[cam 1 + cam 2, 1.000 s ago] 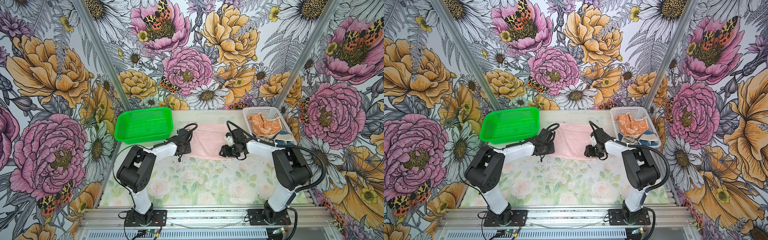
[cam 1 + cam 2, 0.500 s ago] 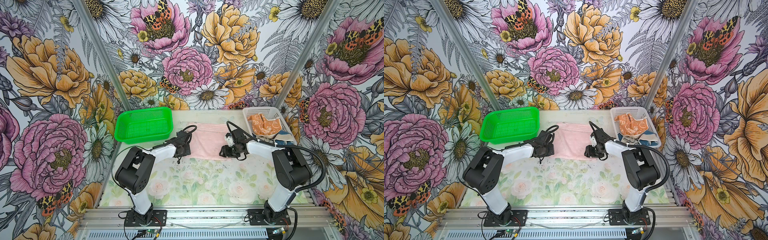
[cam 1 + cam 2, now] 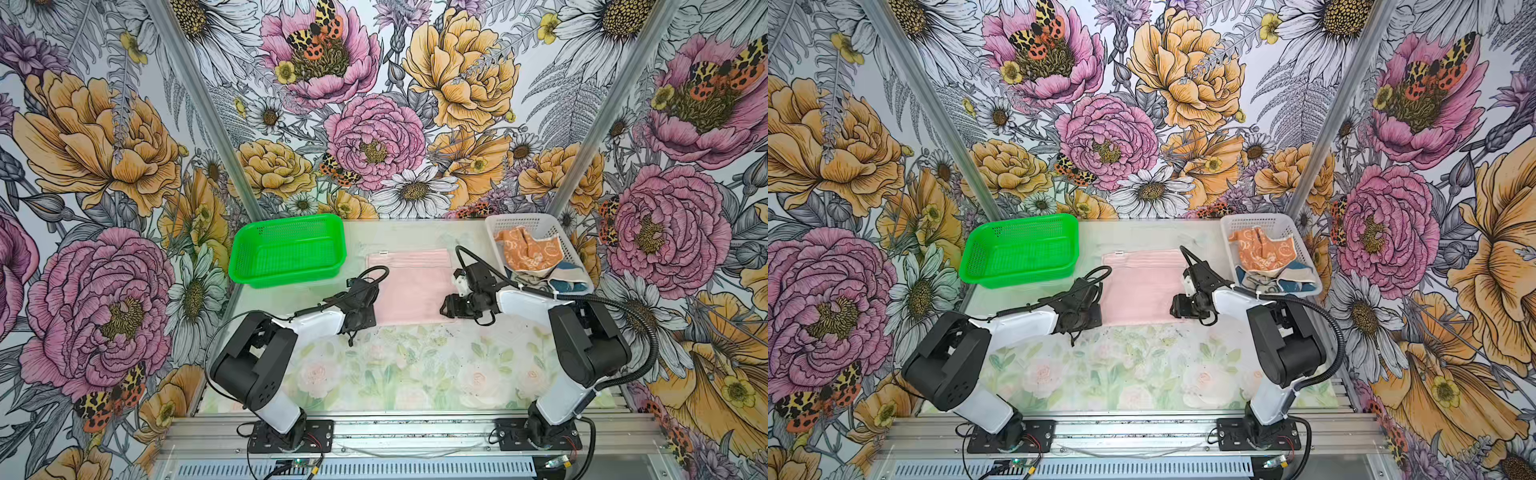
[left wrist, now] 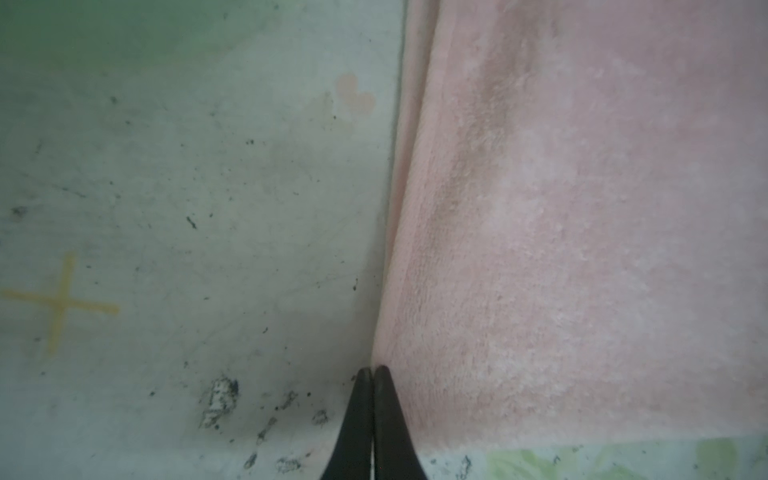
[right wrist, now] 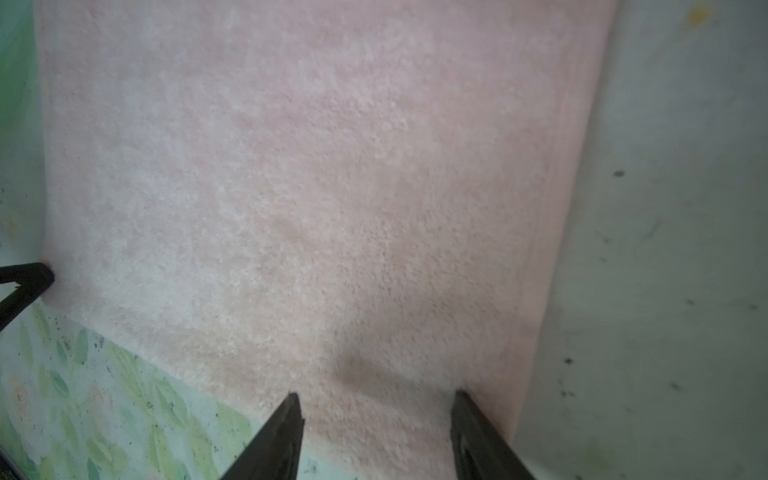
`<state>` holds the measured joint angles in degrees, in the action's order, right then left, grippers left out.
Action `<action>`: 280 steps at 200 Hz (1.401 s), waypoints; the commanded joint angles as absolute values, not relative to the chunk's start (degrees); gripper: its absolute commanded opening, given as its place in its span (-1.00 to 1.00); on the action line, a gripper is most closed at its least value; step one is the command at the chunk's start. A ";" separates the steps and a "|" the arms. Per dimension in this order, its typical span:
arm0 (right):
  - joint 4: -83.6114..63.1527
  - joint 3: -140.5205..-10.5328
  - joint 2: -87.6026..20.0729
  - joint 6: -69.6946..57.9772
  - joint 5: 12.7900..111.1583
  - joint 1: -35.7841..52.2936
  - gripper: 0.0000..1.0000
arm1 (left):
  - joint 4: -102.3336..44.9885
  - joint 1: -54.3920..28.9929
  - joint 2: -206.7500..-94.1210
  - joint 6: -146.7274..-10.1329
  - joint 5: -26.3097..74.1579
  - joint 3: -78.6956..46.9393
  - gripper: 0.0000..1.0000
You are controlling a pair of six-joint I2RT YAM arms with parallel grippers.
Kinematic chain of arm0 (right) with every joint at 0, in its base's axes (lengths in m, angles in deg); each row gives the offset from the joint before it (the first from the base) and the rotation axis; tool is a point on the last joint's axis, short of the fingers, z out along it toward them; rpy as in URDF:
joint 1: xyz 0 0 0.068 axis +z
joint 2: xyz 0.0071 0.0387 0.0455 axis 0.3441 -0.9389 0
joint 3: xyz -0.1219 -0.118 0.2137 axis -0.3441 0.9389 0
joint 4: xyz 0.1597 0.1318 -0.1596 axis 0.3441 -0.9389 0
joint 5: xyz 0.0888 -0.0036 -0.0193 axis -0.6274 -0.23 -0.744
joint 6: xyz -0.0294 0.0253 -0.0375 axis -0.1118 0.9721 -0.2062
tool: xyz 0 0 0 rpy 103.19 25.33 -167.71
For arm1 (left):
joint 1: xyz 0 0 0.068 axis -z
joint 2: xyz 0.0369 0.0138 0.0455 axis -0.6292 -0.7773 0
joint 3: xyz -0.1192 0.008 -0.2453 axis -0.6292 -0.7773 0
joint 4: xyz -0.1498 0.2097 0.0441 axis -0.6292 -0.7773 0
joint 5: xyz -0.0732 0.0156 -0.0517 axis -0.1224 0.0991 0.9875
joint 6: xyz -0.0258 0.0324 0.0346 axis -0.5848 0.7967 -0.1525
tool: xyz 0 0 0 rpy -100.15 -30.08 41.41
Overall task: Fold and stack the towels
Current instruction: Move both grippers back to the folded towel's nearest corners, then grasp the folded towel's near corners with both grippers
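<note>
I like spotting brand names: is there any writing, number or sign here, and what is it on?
No readable words or numbers anywhere.
Small white tag on the far edge of the plain pale pink terry towel: too small to read.
Yellow cross mark on the pale worn tabletop: a sign, no letters.

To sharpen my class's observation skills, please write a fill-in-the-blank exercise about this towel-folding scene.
The pink towel lies flat on the ____.
The orange towel lies in the basket coloured ____.
The left gripper is ____ at the pink towel's corner.
The right gripper stands ____ over that towel.
Missing words: table; white; shut; open.
</note>
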<state>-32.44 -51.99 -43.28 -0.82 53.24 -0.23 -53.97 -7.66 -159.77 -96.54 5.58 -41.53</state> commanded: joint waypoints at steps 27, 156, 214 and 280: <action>-35.66 -47.56 -34.59 1.38 56.48 0.09 0.20 | -52.76 -6.54 -156.00 -98.54 3.22 -43.90 -0.64; -35.87 -48.54 -39.59 -0.34 58.42 -0.94 0.01 | -51.22 -4.62 -156.62 -101.37 4.50 -46.18 -0.23; -34.47 -48.06 -41.11 -0.49 57.39 -1.12 -0.26 | -49.94 -4.62 -158.44 -101.77 5.23 -45.74 -0.41; -34.36 -47.48 -39.82 -1.05 56.03 -1.23 -1.00 | -49.83 -4.54 -159.08 -102.06 6.11 -45.43 -1.00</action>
